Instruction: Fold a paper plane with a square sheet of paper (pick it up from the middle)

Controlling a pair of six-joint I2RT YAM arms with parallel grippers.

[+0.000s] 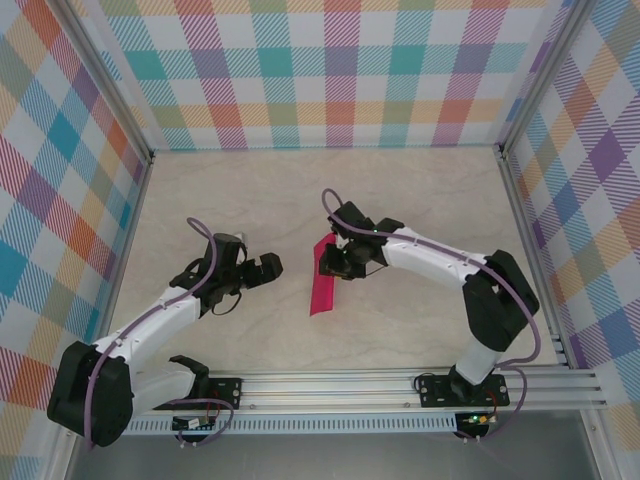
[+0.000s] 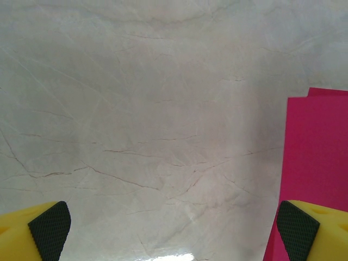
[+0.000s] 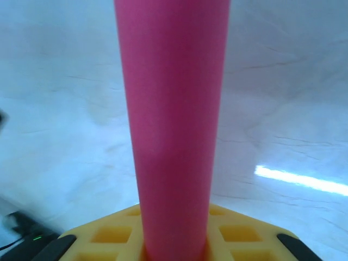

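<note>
While the right gripper (image 1: 338, 262) pinches the square sheet of paper (image 1: 323, 285), left gripper (image 2: 174, 231) gaping empty, the thin strip could slip.

The pale marble-patterned table (image 1: 300, 190) lies bare from its middle to the far edge and both far corners. A folded magenta-pink paper strip (image 1: 324, 290) stands between left gripper (image 1: 272, 266) and right gripper (image 1: 336, 262); checked plaid walls (image 1: 330, 70) close 3 sides.
</note>
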